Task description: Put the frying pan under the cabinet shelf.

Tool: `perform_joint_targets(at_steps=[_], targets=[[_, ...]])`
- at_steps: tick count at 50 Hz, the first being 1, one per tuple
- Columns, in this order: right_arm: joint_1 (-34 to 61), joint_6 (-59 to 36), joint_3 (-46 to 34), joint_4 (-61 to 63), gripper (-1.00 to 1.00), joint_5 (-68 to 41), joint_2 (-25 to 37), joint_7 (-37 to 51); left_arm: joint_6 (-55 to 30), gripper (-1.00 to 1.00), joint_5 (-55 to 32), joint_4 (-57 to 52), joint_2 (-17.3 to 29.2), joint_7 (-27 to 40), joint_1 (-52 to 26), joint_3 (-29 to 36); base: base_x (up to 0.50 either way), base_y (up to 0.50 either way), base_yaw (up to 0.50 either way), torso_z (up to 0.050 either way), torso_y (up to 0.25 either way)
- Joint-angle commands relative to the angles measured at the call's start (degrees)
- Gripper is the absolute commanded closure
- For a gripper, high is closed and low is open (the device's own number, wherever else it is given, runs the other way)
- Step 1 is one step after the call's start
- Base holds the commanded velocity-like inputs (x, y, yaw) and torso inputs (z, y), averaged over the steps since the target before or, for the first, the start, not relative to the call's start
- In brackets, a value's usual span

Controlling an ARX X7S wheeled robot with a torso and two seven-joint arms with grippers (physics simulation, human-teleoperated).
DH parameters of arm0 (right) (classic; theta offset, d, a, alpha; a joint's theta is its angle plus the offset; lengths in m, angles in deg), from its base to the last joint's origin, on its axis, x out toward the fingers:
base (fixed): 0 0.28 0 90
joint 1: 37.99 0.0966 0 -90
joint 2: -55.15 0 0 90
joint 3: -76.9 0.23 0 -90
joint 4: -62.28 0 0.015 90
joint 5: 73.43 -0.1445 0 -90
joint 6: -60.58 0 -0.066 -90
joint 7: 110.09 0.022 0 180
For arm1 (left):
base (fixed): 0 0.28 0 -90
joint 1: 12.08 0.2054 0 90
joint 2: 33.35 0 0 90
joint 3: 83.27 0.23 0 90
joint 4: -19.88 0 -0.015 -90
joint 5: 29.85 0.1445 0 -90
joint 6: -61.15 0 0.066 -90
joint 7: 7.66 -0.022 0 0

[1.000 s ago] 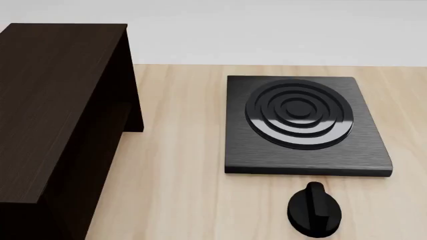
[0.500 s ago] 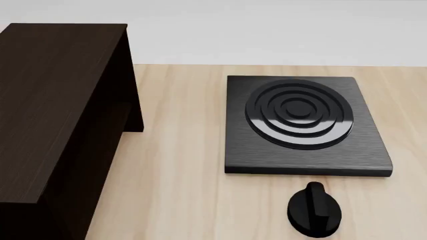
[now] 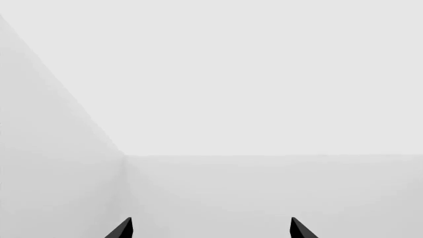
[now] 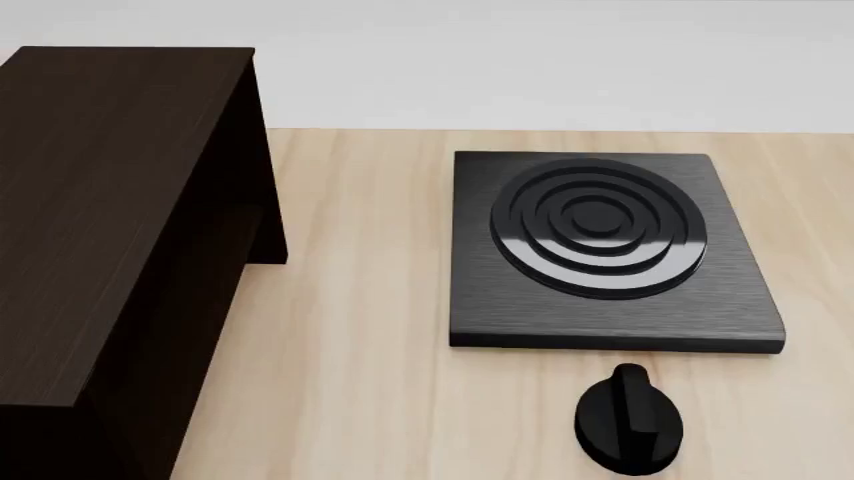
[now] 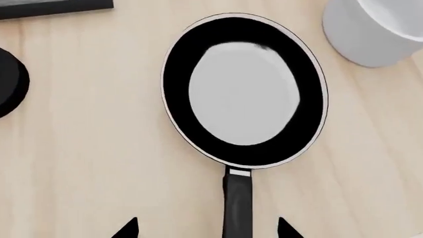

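Note:
The frying pan lies flat on the wooden table in the right wrist view, black with a thin silvery rim and a pale grey sheen inside. Its black handle runs toward my right gripper, which is open above it, the handle between the two fingertips but nearer one of them. The pan is out of the head view. The cabinet shelf, a large dark brown box, stands at the left of the head view. My left gripper is open and empty, facing blank pale walls. Neither arm shows in the head view.
A square black stove plate with concentric rings lies right of the cabinet, a black knob in front of it. A white round bowl stands close beside the pan's rim. The knob's edge also shows in the right wrist view.

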Motion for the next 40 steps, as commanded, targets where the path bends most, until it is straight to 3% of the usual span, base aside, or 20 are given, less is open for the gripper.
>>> perform_joint_targets(at_steps=[1, 40], targets=[[-3.78, 5.91, -3.20, 0.49, -1.00, 0.78, 1.18, -1.83, 0.54, -1.00, -0.44, -0.17, 0.66, 0.43, 0.55, -0.11, 0.00, 0.00, 0.00, 0.000, 0.000], [-16.78, 27.83, -15.36, -2.25, -1.00, 0.79, 1.12, -7.68, 1.69, -1.00, 0.84, -0.79, 1.20, 0.19, 2.41, 0.70, 0.00, 0.00, 0.00, 0.000, 0.000]])
